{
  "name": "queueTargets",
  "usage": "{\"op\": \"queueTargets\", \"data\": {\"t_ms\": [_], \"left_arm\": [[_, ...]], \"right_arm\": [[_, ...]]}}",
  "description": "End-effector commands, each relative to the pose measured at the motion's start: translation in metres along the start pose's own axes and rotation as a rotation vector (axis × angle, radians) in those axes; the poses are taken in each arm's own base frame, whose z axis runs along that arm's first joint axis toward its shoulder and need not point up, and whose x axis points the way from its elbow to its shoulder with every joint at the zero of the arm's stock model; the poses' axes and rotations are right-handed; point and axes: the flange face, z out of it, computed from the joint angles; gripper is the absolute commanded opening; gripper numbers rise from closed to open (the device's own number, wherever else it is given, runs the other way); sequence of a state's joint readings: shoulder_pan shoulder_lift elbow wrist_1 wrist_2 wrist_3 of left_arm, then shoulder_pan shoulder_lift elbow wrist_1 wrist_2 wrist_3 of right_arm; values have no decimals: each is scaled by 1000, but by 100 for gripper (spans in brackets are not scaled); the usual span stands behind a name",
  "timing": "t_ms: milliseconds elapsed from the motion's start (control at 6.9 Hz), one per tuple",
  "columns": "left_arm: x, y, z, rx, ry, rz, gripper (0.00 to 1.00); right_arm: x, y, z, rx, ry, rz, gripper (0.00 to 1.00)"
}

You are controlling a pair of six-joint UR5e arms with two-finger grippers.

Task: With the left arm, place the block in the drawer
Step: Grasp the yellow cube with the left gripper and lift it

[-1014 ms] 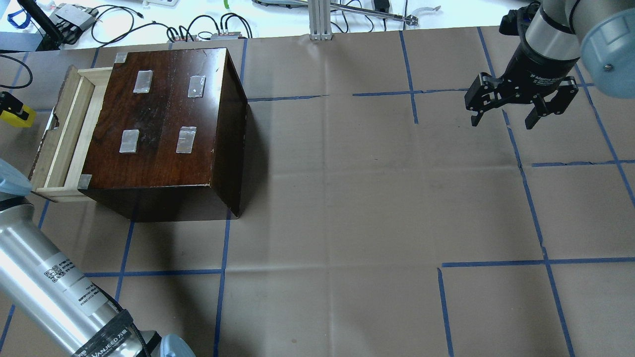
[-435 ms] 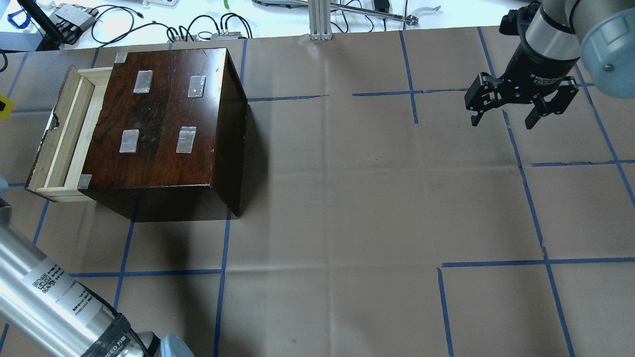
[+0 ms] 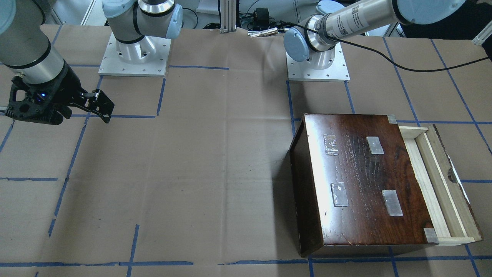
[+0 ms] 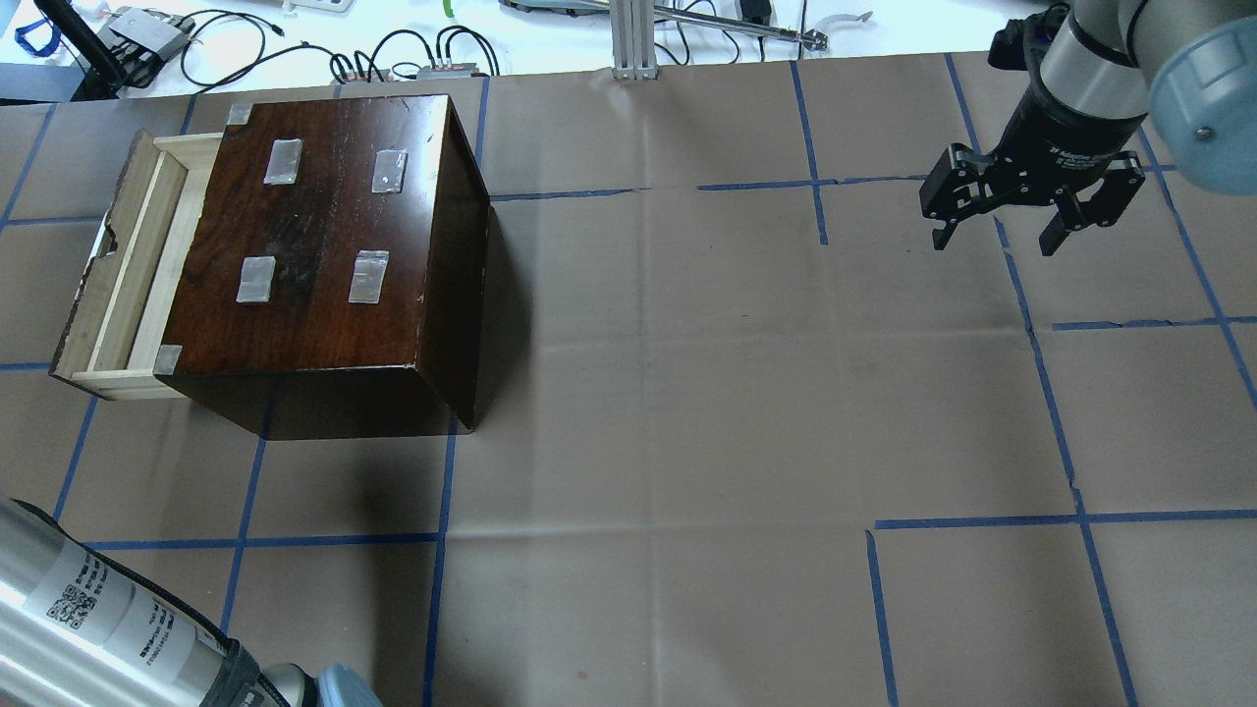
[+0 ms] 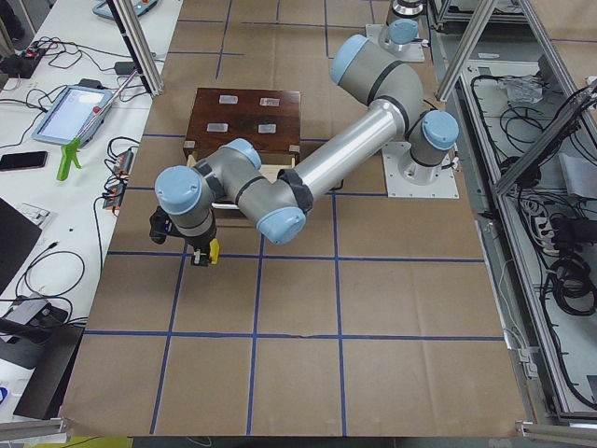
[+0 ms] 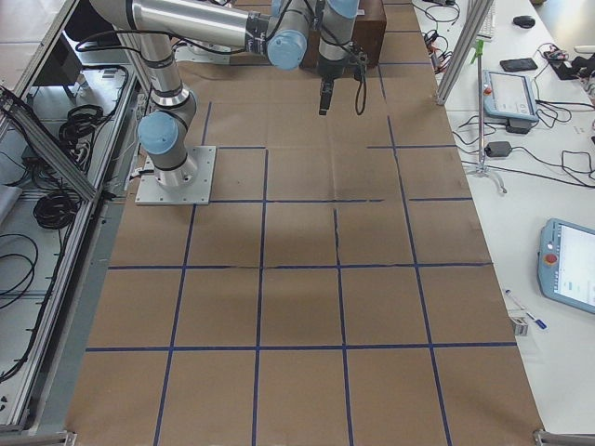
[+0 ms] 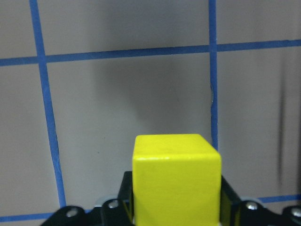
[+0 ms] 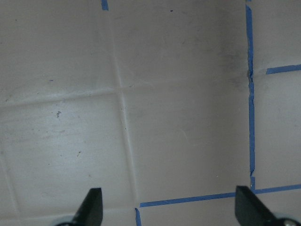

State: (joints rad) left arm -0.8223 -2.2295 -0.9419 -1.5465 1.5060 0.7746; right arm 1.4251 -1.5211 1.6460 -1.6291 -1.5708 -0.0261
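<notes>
**Block** (image 7: 176, 181): bright yellow cube, pinched between the two black fingers (image 7: 230, 200) of the left gripper (image 7: 176, 202). It is held over the tabletop (image 4: 687, 393), outside the drawer and well apart from its front, as the exterior left view shows.

**Left arm** (image 5: 326, 159): reaches past the cabinet's drawer side, gripper pointing down.

**Drawer** (image 4: 118, 265): pale wooden tray with a dark front panel, pulled partly out of the cabinet.

**Cabinet** (image 4: 324, 236): glossy dark brown, with four grey tape patches (image 4: 283, 161) on top.

**Tabletop**: covered in brown paper, gridded with blue tape lines (image 4: 1056, 422).

**Right gripper** (image 4: 994, 241): far side of the tabletop from the cabinet, fingers spread wide with nothing between them, hanging over bare paper.
</notes>
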Motion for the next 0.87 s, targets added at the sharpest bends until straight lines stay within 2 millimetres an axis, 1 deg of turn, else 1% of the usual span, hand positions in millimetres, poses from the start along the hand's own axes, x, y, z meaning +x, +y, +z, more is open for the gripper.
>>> {"op": "queueTargets", "data": {"t_ms": [0, 145, 290, 435, 580, 725], "left_arm": [[62, 35, -29, -9, 12, -56, 33], [101, 48, -28, -29, 29, -97, 33], [140, 57, -31, -41, 35, -109, 33], [173, 63, -32, -49, 39, -116, 33], [201, 65, -28, -63, 45, -127, 33], [230, 69, -30, -68, 44, -120, 33]], "right_arm": [[0, 0, 0, 1, 0, 0, 100], [0, 0, 0, -1, 0, 0, 100], [0, 0, 0, 1, 0, 0, 100], [0, 0, 0, 1, 0, 2, 100], [0, 0, 0, 1, 0, 2, 100], [0, 0, 0, 1, 0, 2, 100]]}}
